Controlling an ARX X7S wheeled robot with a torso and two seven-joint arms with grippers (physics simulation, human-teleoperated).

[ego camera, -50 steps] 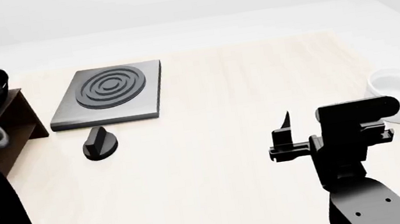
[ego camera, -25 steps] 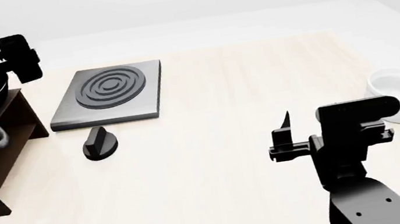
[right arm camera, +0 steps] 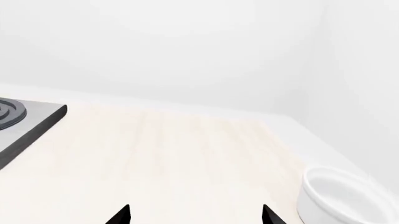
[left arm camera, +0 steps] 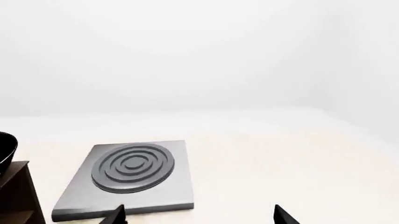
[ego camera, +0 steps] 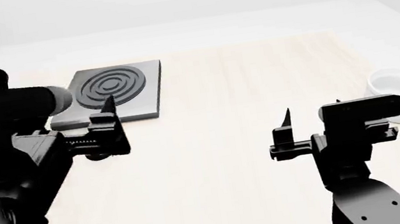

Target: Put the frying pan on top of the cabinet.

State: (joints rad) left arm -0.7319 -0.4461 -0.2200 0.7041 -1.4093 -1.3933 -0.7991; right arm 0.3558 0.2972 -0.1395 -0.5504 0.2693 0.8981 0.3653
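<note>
Frying pan (left arm camera: pixel 5 148) rests atop cabinet (left arm camera: pixel 18 196) at bench's left edge, so left pincer (left arm camera: pixel 198 215) hangs spread, empty; right pincer (right arm camera: pixel 194 214) likewise idle.

The left gripper (ego camera: pixel 112 127) has swung from the cabinet (left arm camera: pixel 16 196) over the table.

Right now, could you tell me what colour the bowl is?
White; the bowl shows best in the right wrist view.
</note>
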